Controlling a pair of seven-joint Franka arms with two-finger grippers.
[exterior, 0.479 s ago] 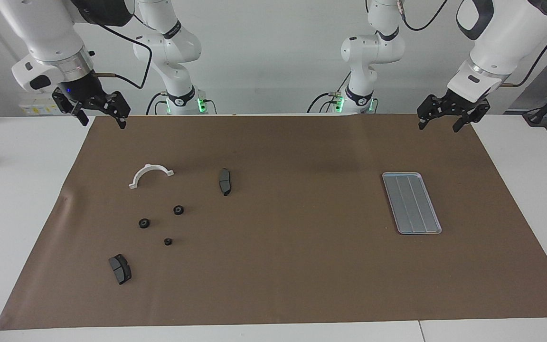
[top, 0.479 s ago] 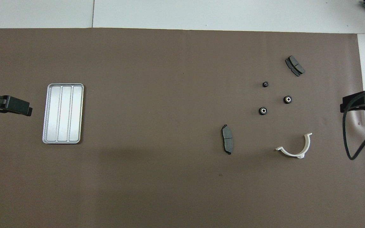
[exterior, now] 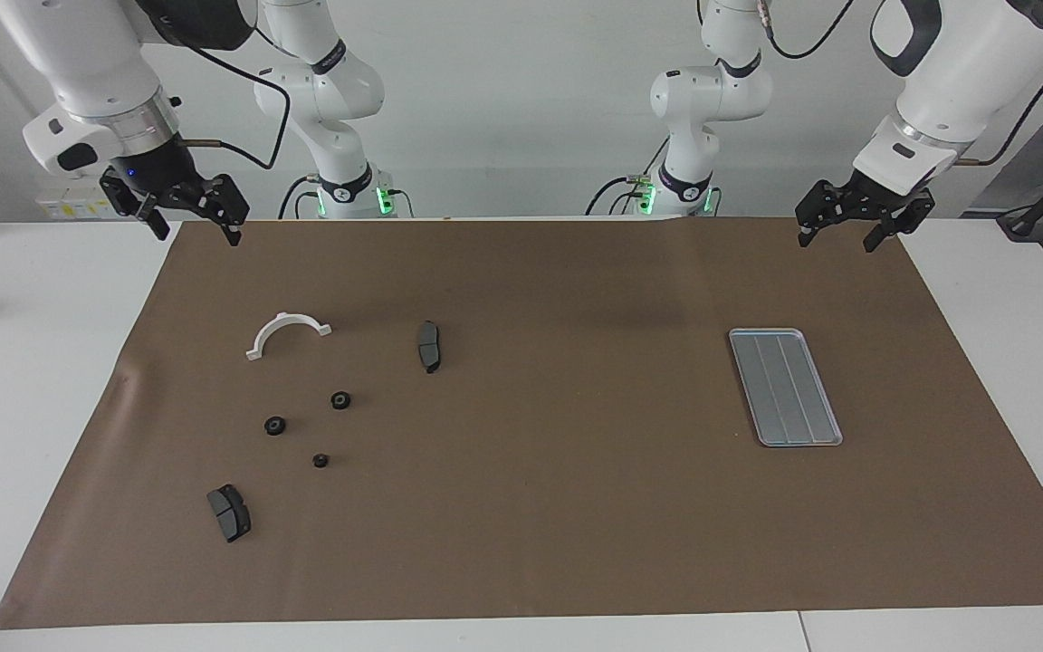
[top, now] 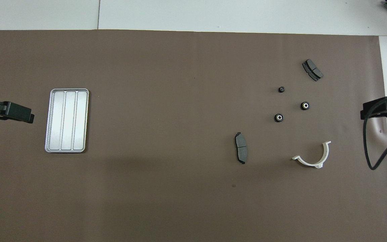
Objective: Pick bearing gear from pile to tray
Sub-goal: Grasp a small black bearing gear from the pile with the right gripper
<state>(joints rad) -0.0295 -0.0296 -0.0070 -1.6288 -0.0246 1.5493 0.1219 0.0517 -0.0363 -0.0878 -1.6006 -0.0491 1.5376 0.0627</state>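
Nothing on the table has shifted since half a second ago; only the right gripper (exterior: 194, 220) has drifted a touch, while the left gripper (exterior: 844, 226) hangs as it did. Both are raised with fingers spread and nothing between them, the right one about midway along the mat's edge at the right arm's end of the table, the left one about midway along the matching edge at the left arm's end. The pile (exterior: 304, 417) lies scattered toward the right arm's end: three small black rings (exterior: 340, 399), which I take to be the bearing gears, with a white half-ring bracket (exterior: 288, 332) nearer the robots, one grey pad (exterior: 429, 346) beside it toward the table's middle, and another pad (exterior: 229, 512) toward the edge away from the robots. The tray (exterior: 786, 388) sits bare at the left arm's end. That layout suggests the right arm picks, since the rings lie within its reach; no ring is yet taken.
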